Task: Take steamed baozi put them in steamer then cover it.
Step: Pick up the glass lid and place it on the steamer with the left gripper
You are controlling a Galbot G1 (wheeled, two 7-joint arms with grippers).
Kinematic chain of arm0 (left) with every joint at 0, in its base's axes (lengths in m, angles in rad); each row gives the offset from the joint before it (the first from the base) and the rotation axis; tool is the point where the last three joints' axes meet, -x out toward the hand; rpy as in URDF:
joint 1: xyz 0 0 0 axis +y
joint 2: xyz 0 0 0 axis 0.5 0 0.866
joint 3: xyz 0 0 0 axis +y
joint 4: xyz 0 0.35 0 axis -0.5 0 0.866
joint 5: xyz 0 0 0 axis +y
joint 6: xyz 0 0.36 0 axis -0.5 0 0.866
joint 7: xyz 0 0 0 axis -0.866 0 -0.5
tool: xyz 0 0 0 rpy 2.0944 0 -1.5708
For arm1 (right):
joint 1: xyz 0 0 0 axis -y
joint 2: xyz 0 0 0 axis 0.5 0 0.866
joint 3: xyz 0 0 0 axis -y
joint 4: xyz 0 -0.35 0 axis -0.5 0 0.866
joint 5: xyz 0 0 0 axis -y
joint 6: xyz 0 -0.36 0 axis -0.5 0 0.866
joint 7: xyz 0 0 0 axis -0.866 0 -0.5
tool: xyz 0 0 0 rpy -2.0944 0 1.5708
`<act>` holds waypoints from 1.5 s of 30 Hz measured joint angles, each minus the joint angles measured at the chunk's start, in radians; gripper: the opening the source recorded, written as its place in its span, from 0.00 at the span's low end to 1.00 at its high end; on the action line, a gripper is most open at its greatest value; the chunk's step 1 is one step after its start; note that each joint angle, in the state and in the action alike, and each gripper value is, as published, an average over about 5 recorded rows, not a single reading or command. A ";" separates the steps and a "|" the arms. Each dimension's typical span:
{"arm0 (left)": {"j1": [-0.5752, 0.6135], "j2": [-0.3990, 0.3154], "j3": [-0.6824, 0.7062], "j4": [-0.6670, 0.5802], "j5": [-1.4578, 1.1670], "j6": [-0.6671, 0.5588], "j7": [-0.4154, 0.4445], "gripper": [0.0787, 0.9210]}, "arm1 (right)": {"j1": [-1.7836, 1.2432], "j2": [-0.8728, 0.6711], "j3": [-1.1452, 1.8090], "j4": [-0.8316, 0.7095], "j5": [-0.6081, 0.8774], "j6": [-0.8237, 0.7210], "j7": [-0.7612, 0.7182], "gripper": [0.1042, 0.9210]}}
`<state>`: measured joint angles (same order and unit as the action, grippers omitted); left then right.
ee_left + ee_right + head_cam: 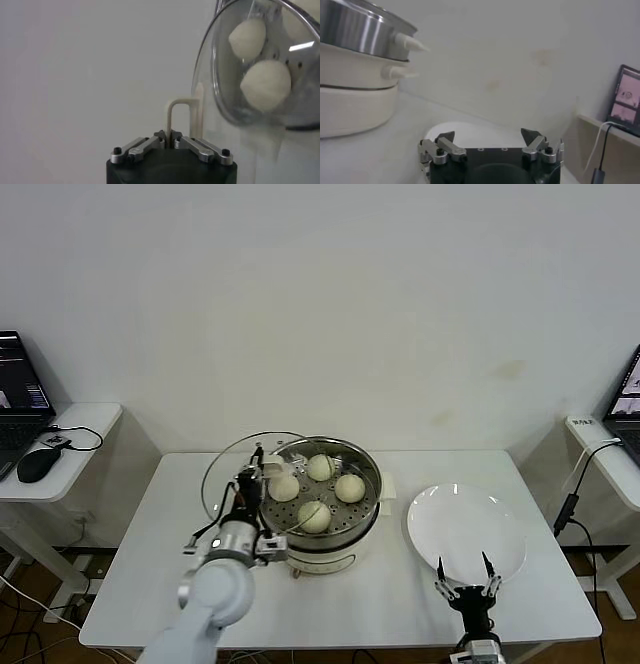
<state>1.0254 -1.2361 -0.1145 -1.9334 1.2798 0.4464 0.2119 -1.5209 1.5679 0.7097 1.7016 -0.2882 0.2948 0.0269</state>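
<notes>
The glass cover (243,476) hangs roughly level in the air over the steamer's (325,536) nine o'clock side, its oblong handle (176,118) pinched by the left gripper (262,474). Four baozi (315,516) sit on the steamer's perforated tray. At three o'clock lies an empty white plate (466,529); the right gripper (466,569), fingers spread, hovers at the plate's six o'clock edge.
</notes>
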 measured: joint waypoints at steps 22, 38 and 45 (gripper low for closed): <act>-0.107 -0.191 0.122 0.141 0.163 0.033 0.059 0.07 | -0.010 0.004 0.009 -0.006 -0.028 0.009 0.033 0.88; -0.104 -0.238 0.122 0.215 0.225 0.015 0.050 0.07 | -0.015 0.002 -0.002 -0.009 -0.018 0.008 0.031 0.88; -0.098 -0.254 0.121 0.222 0.233 0.013 0.047 0.07 | -0.015 0.002 -0.009 -0.012 -0.018 0.009 0.032 0.88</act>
<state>0.9274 -1.4902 0.0061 -1.7118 1.5124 0.4599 0.2587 -1.5362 1.5703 0.7010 1.6896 -0.3063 0.3039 0.0591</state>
